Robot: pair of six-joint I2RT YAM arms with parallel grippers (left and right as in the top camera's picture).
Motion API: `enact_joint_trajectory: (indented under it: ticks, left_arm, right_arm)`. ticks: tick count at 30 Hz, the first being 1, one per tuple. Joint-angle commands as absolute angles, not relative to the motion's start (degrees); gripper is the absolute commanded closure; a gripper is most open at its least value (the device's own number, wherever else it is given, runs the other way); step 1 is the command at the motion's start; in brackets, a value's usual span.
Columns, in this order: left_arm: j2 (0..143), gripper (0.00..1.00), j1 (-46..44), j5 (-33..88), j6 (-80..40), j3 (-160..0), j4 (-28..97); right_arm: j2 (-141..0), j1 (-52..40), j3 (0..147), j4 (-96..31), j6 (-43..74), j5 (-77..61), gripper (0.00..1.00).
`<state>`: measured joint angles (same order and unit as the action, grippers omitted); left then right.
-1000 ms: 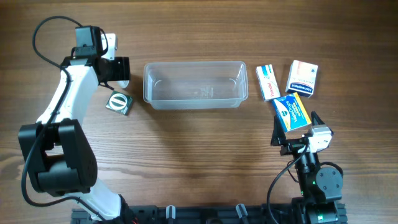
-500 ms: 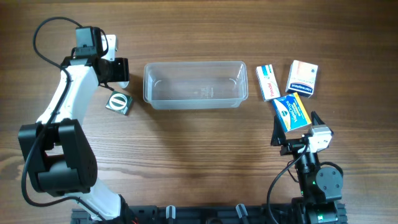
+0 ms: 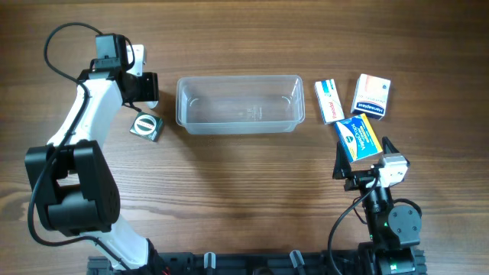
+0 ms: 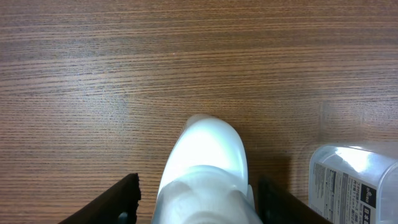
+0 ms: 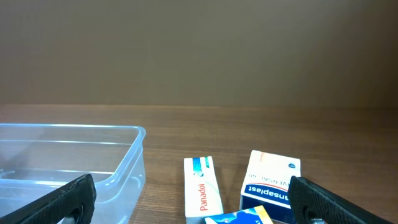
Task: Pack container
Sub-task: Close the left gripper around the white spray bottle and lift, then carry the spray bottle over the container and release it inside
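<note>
While the left gripper point(image 4: 199, 182) is straddling a white bottle point(image 4: 205, 155) at the container's point(image 3: 229, 107) ten o'clock, I cannot tell whether its fingers point(image 4: 127, 199) are pinching it. The container is sitting empty at twelve o'clock; the right gripper point(image 5: 193, 190) is hanging open at five. First pick, I judge: next is calling for a firm squeeze.

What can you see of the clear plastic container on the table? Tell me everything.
The container is a clear, see-through plastic tub, rectangular with rounded corners and a rim around its open top. It stands upright and looks empty; a faint moulded mark shows on its floor. It sits lengthwise across the far middle of the wooden table, which alone touches it. The small white box nearest its right end lies apart from it.
</note>
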<state>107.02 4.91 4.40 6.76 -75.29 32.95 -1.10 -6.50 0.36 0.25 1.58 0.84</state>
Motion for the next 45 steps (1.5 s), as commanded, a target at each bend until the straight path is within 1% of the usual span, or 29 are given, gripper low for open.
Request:
enact_joint_trajectory:
  ticks: [1, 2, 8, 12, 16, 25, 37, 41, 43, 45]
  left_arm:
    - [107.5, 0.45, 5.1, 5.1, 6.9, -76.1, 32.5]
    - [107.5, 0.48, 5.1, 5.1, 6.9, -76.1, 32.5]
    - [107.5, 0.55, 5.1, 5.1, 6.8, -76.1, 32.3]
    - [107.3, 0.57, 5.1, 5.1, 6.8, -76.1, 32.1]
    - [106.8, 0.65, 5.1, 5.1, 6.8, -76.1, 31.6]
    - [104.7, 0.65, 5.1, 5.1, 6.8, -76.1, 31.6]
    - [96.8, 0.66, 4.8, 5.1, 6.8, -76.1, 32.0]
    - [92.7, 0.67, 3.0, 5.1, 4.4, -76.1, 33.3]
    - [90.5, 0.69, 1.4, 5.1, 3.9, -76.1, 34.1]
    - [88.2, 0.69, -0.7, 5.1, 3.9, -76.1, 34.7]
  right_arm:
    - [-0.6, -6.7, 0.3, 0.5, 1.1, 0.1, 0.0]
    - [-0.6, -6.7, 0.3, 0.4, 1.1, 0.1, 0.0]
    - [-0.6, -6.7, 0.3, 0.4, 1.1, 0.1, 0.0]
    - [-0.6, -6.7, 0.3, 0.4, 1.1, 0.1, 0.0]
    - [-0.6, -6.7, 0.3, 0.4, 1.1, 0.1, 0.0]
    - [-0.6, -6.7, 0.3, 0.5, 1.1, 0.1, 0.0]
    - [-0.6, -6.7, 0.3, 0.4, 1.1, 0.1, 0.0]
    - [-0.6, -6.7, 0.3, 0.4, 1.1, 0.1, 0.0]
    - [-0.6, -6.7, 0.3, 0.4, 1.1, 0.1, 0.0]
    - [-0.6, -6.7, 0.3, 0.4, 1.1, 0.1, 0.01]
